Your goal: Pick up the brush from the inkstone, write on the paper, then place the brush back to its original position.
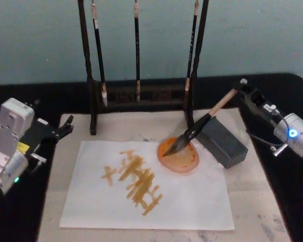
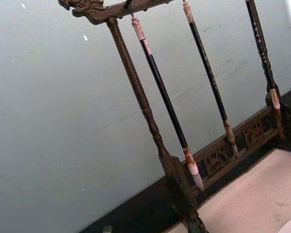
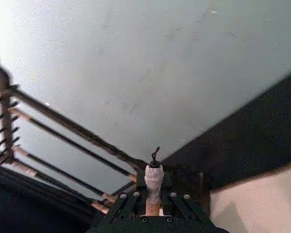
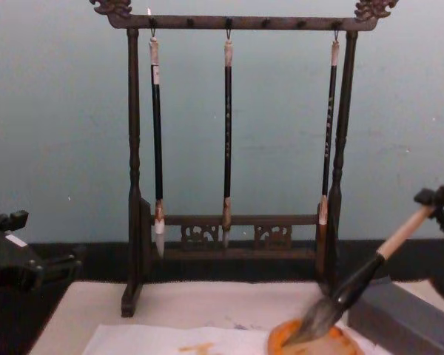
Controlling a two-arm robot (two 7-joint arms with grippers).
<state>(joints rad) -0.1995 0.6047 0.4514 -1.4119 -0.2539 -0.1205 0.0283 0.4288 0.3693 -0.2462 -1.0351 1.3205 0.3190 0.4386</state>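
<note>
Head view puts the brush (image 1: 202,123) right of centre, slanting from its bristles in the inkstone (image 1: 184,164) up to the right gripper (image 1: 241,91) in the upper right. Its handle crosses over the grey block (image 1: 224,143); I can't tell whether they touch. In my right wrist view the jaws are clamped on the handle, and the white end cap (image 3: 153,179) stands out past them. The paper (image 1: 192,201) at lower centre already carries yellow strokes (image 1: 136,181), but I judge this to be the pick-up. To do it well, I'd lift the handle slowly until the tip is out of the inkstone and carry the brush over the paper so nothing smears. Then I'd keep the jaws shut on the handle and write. The left gripper (image 1: 60,130) sits parked at the left edge.
</note>
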